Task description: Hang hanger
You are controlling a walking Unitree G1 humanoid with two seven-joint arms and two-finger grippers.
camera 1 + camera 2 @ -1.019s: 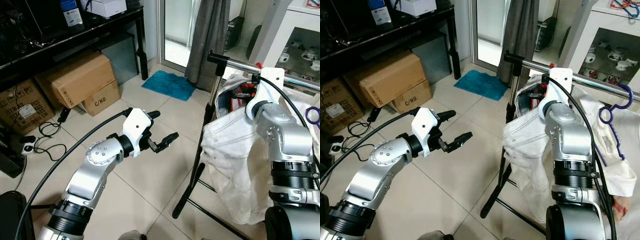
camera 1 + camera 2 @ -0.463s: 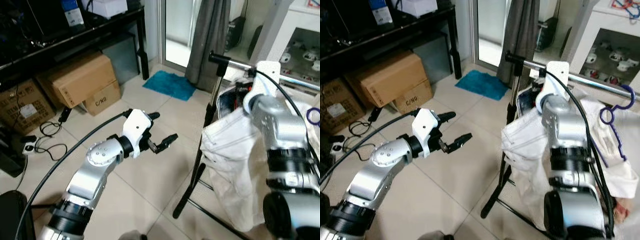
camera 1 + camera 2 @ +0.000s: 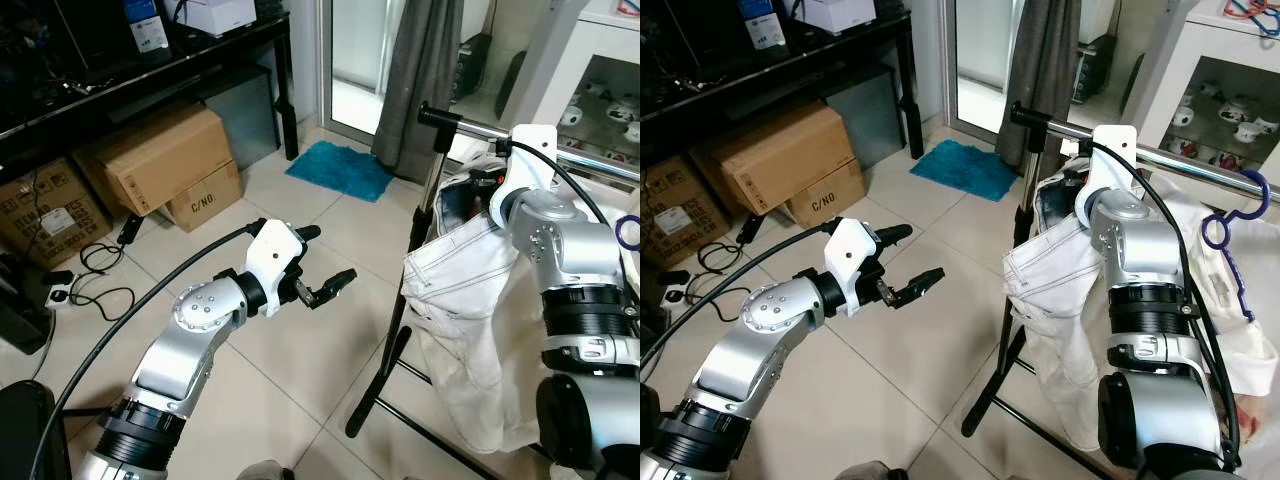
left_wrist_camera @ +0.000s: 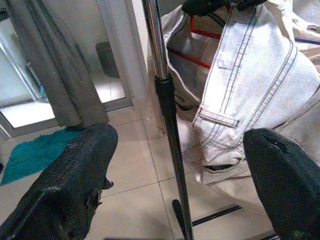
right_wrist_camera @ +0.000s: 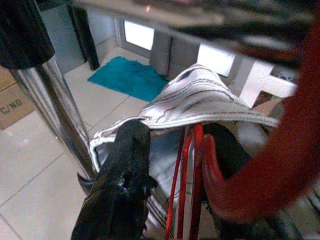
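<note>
- Open tiled floor (image 3: 300,370) lies before the left gripper (image 3: 325,262).
- The rack's upright pole (image 3: 415,250) and draped white jeans (image 3: 470,330) crowd the right gripper (image 5: 170,190).

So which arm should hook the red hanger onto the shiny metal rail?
The right. Its end effector is already up at the shiny metal rail, fingers around the red hanger. The left end effector hovers open over the floor.

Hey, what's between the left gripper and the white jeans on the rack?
Bare floor tiles, then the rack's upright pole. In the left wrist view, the open left gripper looks past that pole at the white jeans.
</note>
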